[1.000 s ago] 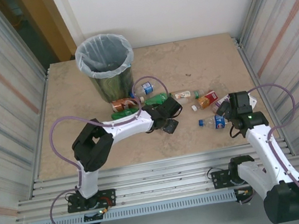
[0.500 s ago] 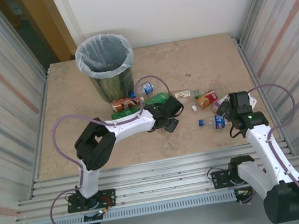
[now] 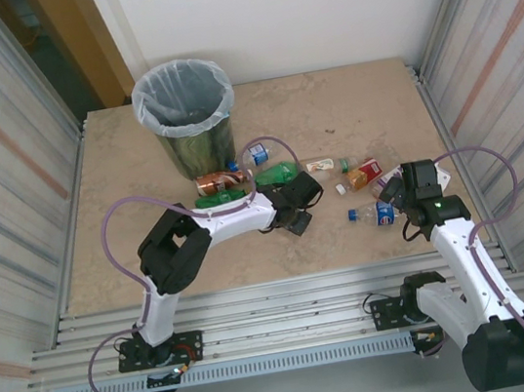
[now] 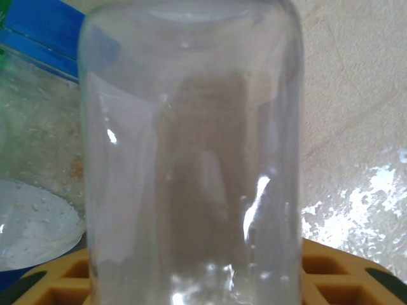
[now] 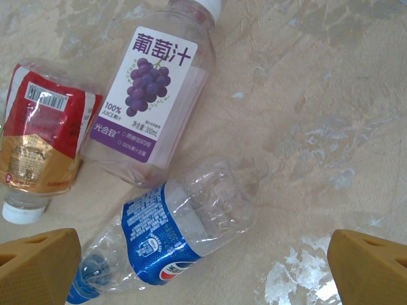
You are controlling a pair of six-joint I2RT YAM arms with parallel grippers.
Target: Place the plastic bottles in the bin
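Bottles [image 3: 276, 171] mostly lie unbinned: we grip a clear plastic bottle [image 4: 191, 159] in our narrowed left pincer [image 3: 297, 215], our right pincer [image 5: 203, 267] gapes wide above a blue-labelled clear bottle [image 5: 172, 238], and the dark cylindrical bagged bin [image 3: 185, 109] waits beyond the left pincer.

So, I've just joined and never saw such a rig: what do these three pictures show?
Two robot arms are bolted at the near edge of a table. The overhead picture looks down from behind them; the other two come from a camera on each wrist. Small plastic bottles lie scattered mid-table, with a lined bin at the far left. The left gripper has its yellow fingers against both sides of a clear bottle, apparently gripping it. The right gripper is open and empty above a blue-labelled bottle, a grape-juice bottle and a red-labelled bottle.
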